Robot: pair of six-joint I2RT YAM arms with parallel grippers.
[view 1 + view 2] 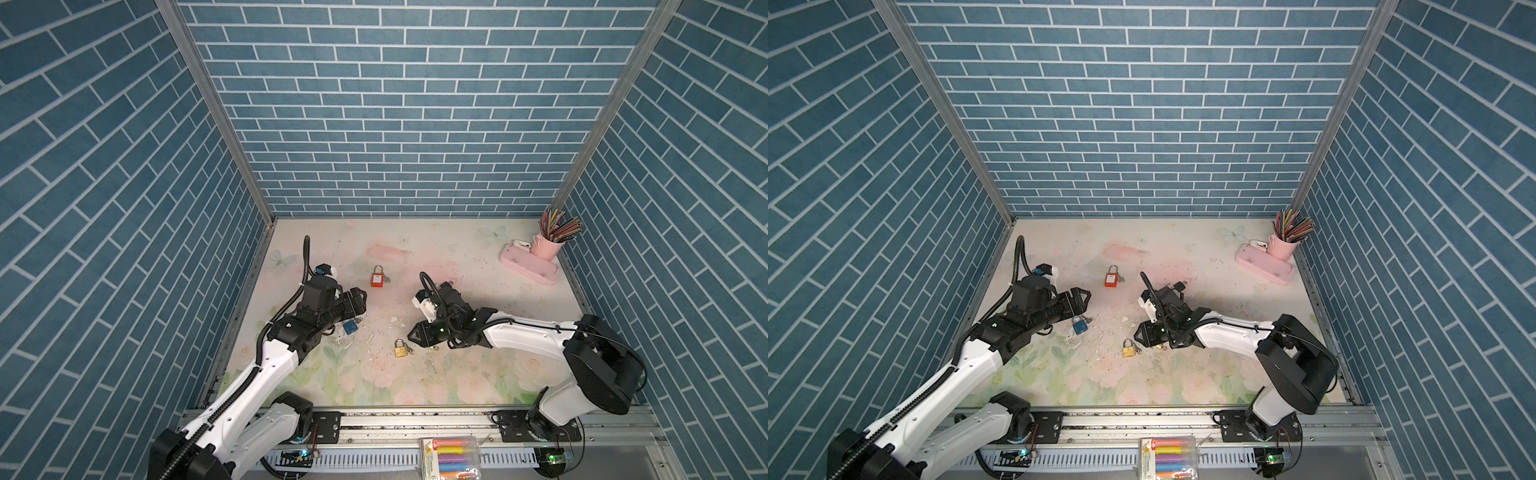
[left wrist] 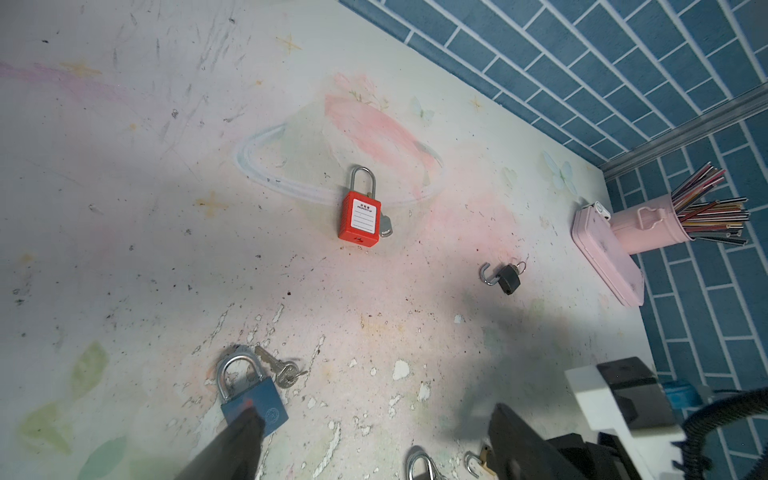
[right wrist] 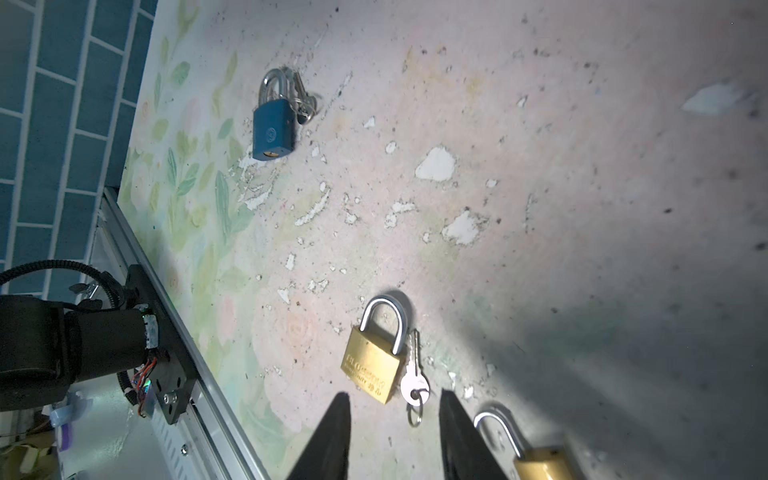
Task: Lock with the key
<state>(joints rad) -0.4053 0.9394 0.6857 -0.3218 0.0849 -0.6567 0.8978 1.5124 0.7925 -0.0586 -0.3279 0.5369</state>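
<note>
The bench (image 1: 457,257) has its things laid well apart, likely so each can be reached singly. The left end effector (image 2: 374,415) hangs well above the bench, fingers spread wide and empty, one finger over the blue padlock (image 2: 253,401), seemingly placed to steady a lock body. The right end effector (image 3: 394,395) is parted and grips nothing. It points at the brass padlock (image 3: 374,361), whose shackle looks seated. A second brass padlock (image 3: 540,463), shackle sprung open, lies just beside one right finger. The key (image 3: 412,380) lies flat just beside the first brass body, its ring toward the gap, easy to pinch.
</note>
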